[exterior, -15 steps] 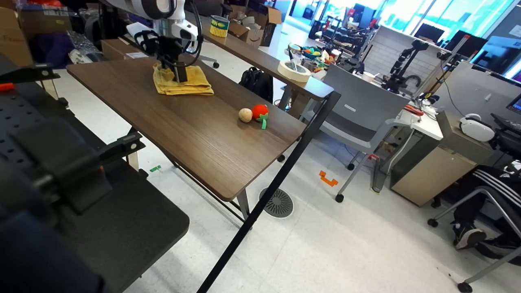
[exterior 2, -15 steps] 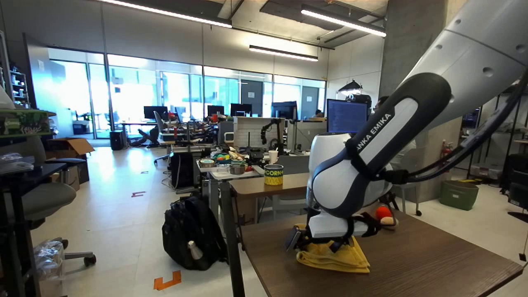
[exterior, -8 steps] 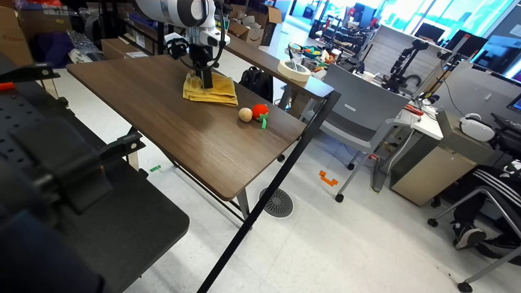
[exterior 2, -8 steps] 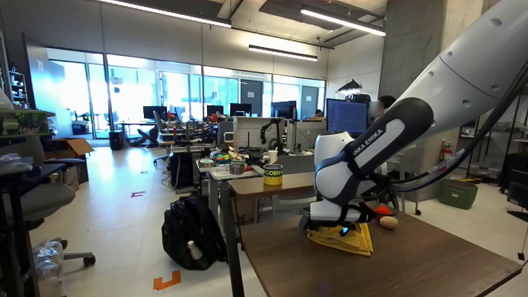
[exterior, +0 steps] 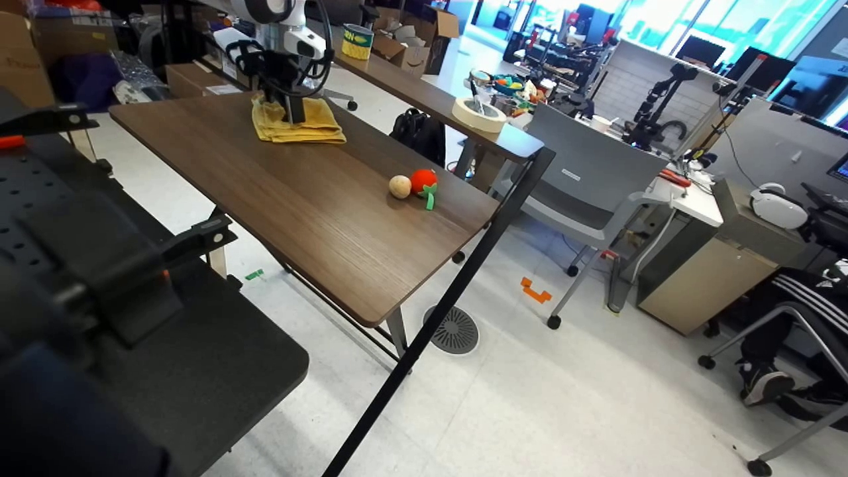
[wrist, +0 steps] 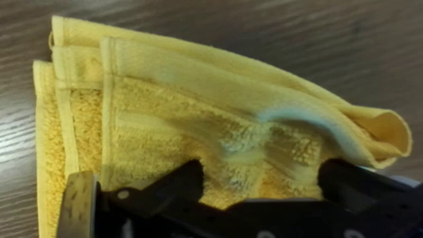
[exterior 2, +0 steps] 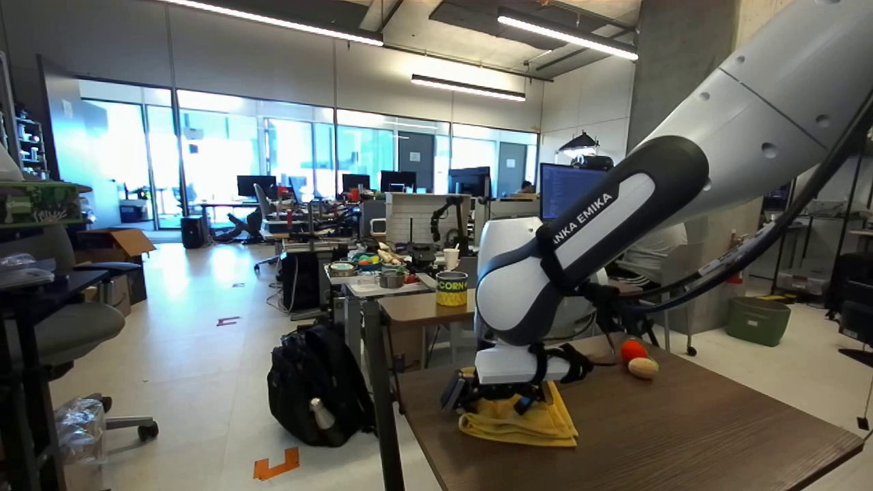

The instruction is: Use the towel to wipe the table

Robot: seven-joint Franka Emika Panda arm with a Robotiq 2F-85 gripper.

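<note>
The gripper (wrist: pixel 261 165) has its two black fingers (wrist: pixel 188 180) spread wide. Their tips seem to push down into the yellow terry towel (wrist: pixel 148 99), and I see no pinch. The towel is folded into a flat stack, and one corner curls up in a loop. It lies at one end of the brown wood-grain table (exterior: pixel 318 225), close to a long edge.

Well apart from it, nearer the other end, a red toy tomato (exterior: pixel 424 179) and a tan ball (exterior: pixel 399 187) sit side by side. Past the edge, a corn can (exterior 2: pixel 452 289) stands on a narrow brown table (exterior 2: pixel 416 310).

I think the job is partly done: the towel is down on the wood with the gripper on top, rubbing it back and forth. How much is wiped, I can't tell, because no wet streak or dirt shows. The big middle and the toy end may be left, and those toys could get bumped.
</note>
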